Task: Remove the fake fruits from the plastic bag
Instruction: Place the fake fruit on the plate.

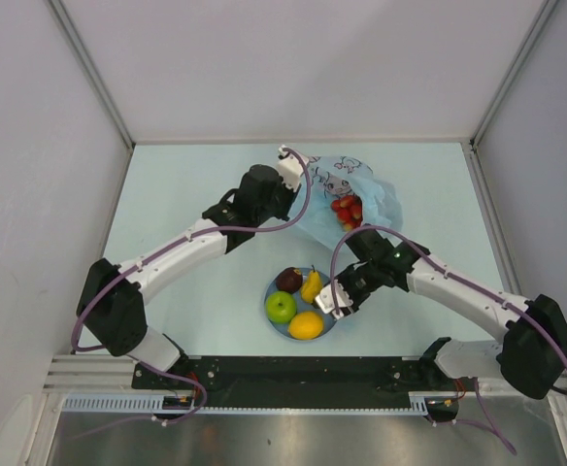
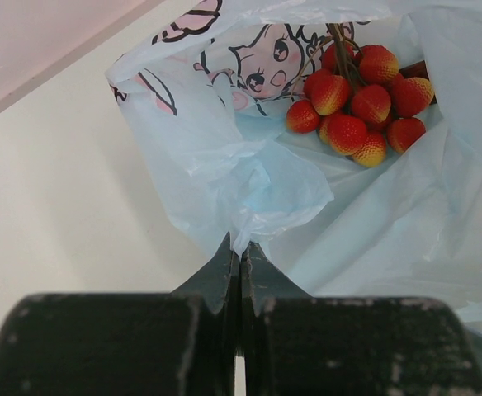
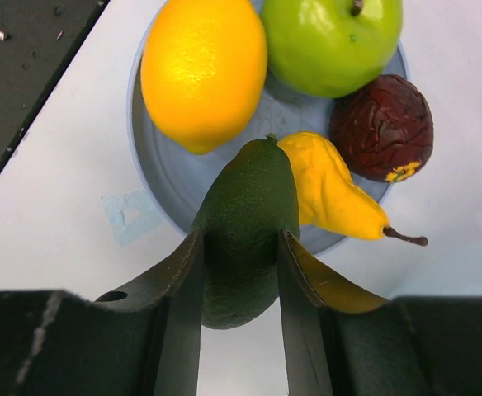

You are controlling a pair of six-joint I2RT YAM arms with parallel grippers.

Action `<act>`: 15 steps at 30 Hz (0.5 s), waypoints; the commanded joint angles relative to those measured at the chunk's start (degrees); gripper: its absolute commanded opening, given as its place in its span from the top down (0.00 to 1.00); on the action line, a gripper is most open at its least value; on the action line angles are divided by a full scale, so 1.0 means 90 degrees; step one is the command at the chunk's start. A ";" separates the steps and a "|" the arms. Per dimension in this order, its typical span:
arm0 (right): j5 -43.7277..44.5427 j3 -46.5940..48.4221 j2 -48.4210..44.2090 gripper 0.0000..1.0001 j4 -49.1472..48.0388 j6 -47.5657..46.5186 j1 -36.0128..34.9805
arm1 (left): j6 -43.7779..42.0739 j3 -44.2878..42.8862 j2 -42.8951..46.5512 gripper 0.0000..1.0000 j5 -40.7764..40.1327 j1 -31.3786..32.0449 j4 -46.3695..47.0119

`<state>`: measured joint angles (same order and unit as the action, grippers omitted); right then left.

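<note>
walls (image 1: pixel 303 58) — plain white | table (image 1: pixel 429 184) — pale blue | light even

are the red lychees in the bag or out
In the bag: the red lychees lie inside the open mouth of the plastic bag, blue film around them.

- Plastic bag (image 2: pixel 249 181): thin translucent film, crinkled, soft sheen along the creases.
- Bunch of red lychees (image 2: pixel 361 103), 1 o'clock in the left wrist view: finely bumpy skins, faint gloss.
- Plate (image 3: pixel 154 165): smooth plastic, low sheen.
- Lemon (image 3: pixel 204 70), 11 o'clock on the plate: finely pebbled, satin.
- Green apple (image 3: pixel 332 37), 1 o'clock: slick, glossy.
- Dark red-purple fruit (image 3: pixel 381 128), 3 o'clock: deeply wrinkled, dull.
- Pear (image 3: pixel 328 186): lumpy, matt.
- Dark green oval fruit (image 3: pixel 245 223): fine-grained, slight sheen.
- Right gripper (image 3: pixel 241 235): fingers matt black.
- Table (image 1: pixel 196 184): flat, matt.
</note>
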<state>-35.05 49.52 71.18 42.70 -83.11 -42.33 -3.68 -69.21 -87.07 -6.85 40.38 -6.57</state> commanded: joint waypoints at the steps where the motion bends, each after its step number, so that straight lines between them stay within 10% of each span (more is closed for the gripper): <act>1: -0.0276 -0.0004 0.0119 0.73 0.0333 -0.1272 0.0045 | -0.0118 -0.0161 0.0075 1.00 0.0078 0.0064 0.0173; 9: -0.0442 -0.0004 0.0177 0.43 0.0353 -0.1381 0.0084 | -0.0157 -0.0142 0.0035 1.00 0.0087 0.0152 0.0183; 12: -0.0315 -0.0014 0.0080 0.05 0.0344 -0.1390 0.0084 | -0.0147 -0.0123 0.0026 1.00 0.0097 0.0162 0.0202; 15: -0.0100 -0.0004 -0.0173 0.00 0.0100 -0.1040 0.0132 | -0.0147 -0.0132 -0.0013 1.00 0.0068 0.0162 0.0222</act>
<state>-36.38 49.52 72.42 45.30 -94.52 -41.71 -4.14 -69.21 -87.07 -6.83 41.45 -6.57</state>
